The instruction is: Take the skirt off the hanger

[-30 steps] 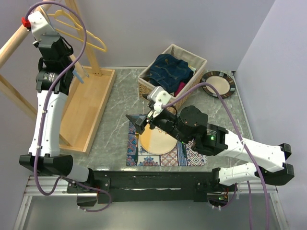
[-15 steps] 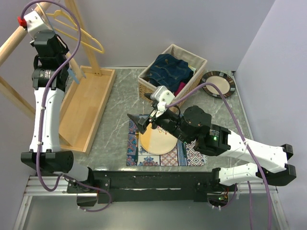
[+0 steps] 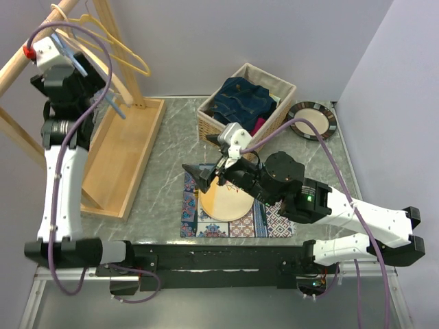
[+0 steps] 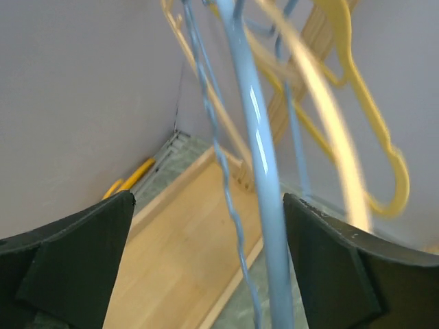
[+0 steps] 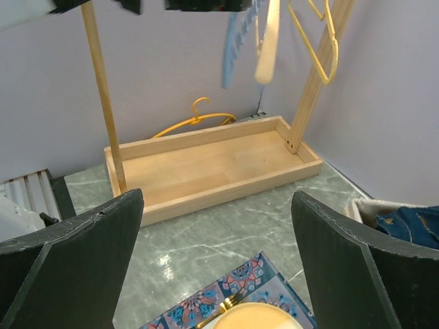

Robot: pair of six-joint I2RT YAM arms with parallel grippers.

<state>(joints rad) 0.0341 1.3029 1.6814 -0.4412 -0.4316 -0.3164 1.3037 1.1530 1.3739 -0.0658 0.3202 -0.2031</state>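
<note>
The skirt (image 3: 241,101), dark blue denim, lies folded in the wicker basket (image 3: 282,88). High at the rack, my left gripper (image 4: 206,274) is open with a pale blue hanger (image 4: 264,205) (image 3: 115,107) hanging between its jaws. The hanger's rod stands close to the right finger (image 4: 343,274) and nothing grips it. My right gripper (image 3: 195,175) (image 5: 216,274) is open and empty, high above the patterned placemat (image 3: 192,205) and the yellow plate (image 3: 226,202).
Yellow hangers (image 3: 127,55) (image 4: 357,89) hang on the wooden rack, whose tray base (image 3: 120,161) (image 5: 206,164) sits at the table's left. Another yellow hanger (image 5: 199,118) lies behind that tray. A brown-rimmed plate (image 3: 312,120) sits right of the basket.
My left gripper has opened and let go of the blue hanger while the arm moved down and left at the rack. The right arm has hardly moved.
</note>
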